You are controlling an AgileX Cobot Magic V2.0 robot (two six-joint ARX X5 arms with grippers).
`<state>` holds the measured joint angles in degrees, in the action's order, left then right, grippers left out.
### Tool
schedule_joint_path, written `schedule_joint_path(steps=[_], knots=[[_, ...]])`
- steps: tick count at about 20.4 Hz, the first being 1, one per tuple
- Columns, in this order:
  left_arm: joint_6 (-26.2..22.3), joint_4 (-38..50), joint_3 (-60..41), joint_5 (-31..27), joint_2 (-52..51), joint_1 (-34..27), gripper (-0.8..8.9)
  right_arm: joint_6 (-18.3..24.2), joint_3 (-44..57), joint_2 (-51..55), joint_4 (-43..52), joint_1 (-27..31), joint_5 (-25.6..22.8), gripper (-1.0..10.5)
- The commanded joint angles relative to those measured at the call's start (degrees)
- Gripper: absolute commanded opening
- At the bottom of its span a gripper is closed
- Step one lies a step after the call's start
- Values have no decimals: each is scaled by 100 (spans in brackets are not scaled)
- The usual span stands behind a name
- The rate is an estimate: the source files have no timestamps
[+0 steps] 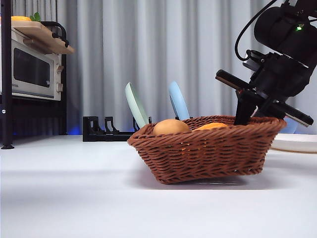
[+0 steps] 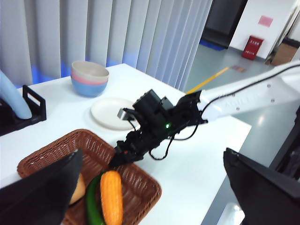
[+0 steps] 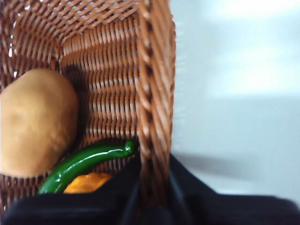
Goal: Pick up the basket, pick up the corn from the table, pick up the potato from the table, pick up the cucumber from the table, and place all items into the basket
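The brown wicker basket (image 1: pixel 208 148) stands on the white table (image 1: pixel 74 198), tilted, its right side raised a little. My right gripper (image 1: pixel 247 111) is shut on the basket's right rim (image 3: pixel 152 93), one jaw inside and one outside. In the basket lie the tan potato (image 3: pixel 35 122), the green cucumber (image 3: pixel 84 161) and the orange corn (image 3: pixel 86 183). The front view shows only the tops of the potato (image 1: pixel 170 127) and corn (image 1: pixel 212 126). My left gripper (image 2: pixel 152 157) hangs open high above the basket (image 2: pixel 140 183), holding nothing.
A black dish rack (image 1: pixel 101 130) with a green plate (image 1: pixel 136 105) and a blue plate (image 1: pixel 178 101) stands behind the basket. A toaster oven (image 1: pixel 32 69) is at far left. A white plate (image 2: pixel 115 112) and stacked bowls (image 2: pixel 89 77) sit beyond the basket.
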<state>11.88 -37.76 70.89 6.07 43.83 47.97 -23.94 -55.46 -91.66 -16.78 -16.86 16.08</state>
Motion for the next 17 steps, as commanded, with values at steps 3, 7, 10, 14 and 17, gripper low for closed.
schedule_joint_path(steps=[3, 7, 10, 14, 17], knots=[[-369, -249, -35, -31, -4, -7, 502, 452, -13, 37, 13, -2, -170, 566], [-452, -262, -35, -111, -63, -7, 500, 457, -13, 841, -166, 35, -162, 526], [-691, -282, -35, -973, -70, -7, 499, 590, -11, 1963, -221, 24, -142, 493], [-1226, -472, -35, -2247, -59, -7, 268, 1099, -13, 3445, -656, 20, -149, 228], [-1574, -654, -35, -2623, -48, -7, -3, 1491, -11, 4044, -1058, 20, -188, 18]])
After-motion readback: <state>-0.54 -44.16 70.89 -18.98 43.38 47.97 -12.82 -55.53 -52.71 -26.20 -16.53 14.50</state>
